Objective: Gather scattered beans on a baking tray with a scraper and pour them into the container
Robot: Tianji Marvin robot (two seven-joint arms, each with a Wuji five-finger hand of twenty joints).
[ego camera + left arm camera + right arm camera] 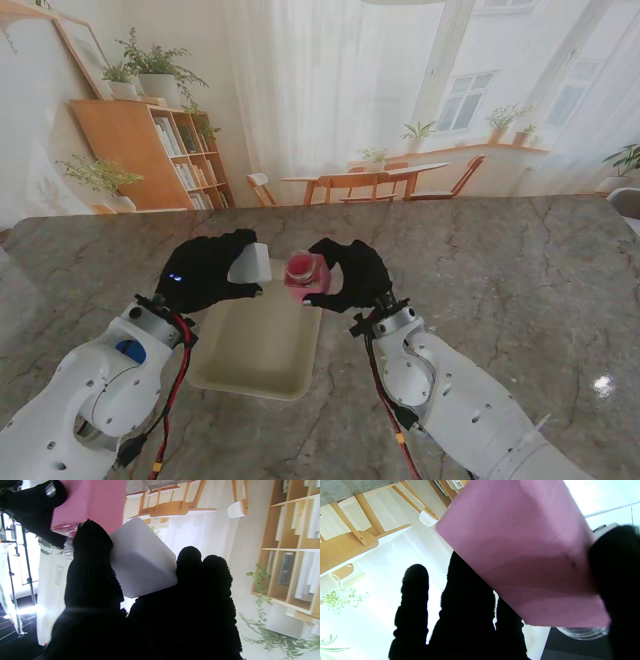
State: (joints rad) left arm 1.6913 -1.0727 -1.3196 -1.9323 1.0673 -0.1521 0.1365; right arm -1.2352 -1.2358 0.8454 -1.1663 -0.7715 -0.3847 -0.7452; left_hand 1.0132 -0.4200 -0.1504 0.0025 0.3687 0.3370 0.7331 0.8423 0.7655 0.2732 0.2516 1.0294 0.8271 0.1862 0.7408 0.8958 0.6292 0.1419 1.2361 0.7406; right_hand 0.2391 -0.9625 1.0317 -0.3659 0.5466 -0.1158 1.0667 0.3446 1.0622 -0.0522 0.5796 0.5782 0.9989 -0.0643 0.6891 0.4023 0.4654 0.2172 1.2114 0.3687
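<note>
where stand view shows tray (262,350) | right wrist (460,615): only container (525,562)

A grey marble desk (520,270) with pale veins is filling the foreground. Behind it a printed room backdrop is showing a wooden bookshelf (150,150) on the left, with potted plants (150,70) sitting on top of it and another plant (95,178) standing near its foot. In the middle a wooden dining table (365,178) is standing with chairs (262,188) around it, and white curtains (320,80) are hanging behind. On the right a window (465,100) is letting in daylight above a ledge carrying more plants (505,122).
</note>
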